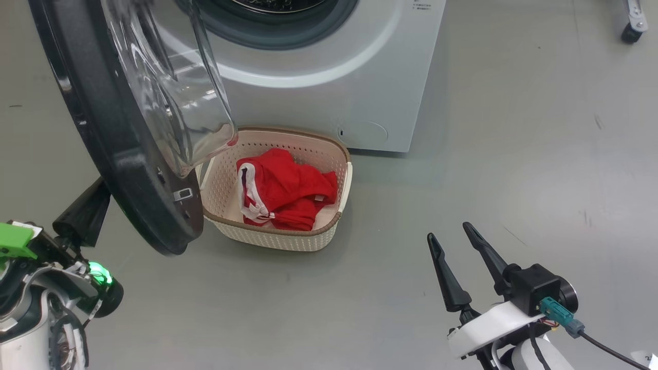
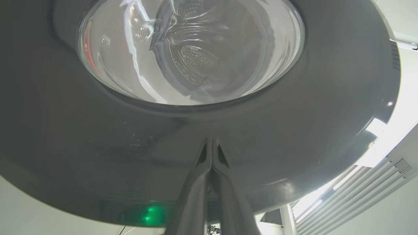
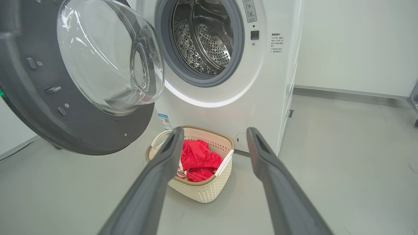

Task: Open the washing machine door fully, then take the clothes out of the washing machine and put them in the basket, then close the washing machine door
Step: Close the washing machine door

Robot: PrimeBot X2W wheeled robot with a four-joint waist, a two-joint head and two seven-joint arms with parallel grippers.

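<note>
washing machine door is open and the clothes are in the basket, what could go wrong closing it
The washing machine door hangs close over the basket, so its swing may clip or shove the basket. The shut left pincer has only its tips at the door's glossy outer face, so it could slide off mid-push.

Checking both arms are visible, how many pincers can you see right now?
2. The left pincer, shut, points at the outer face of the door. The right pincer, open, hangs over the floor right of the basket. None likely hidden.
</note>
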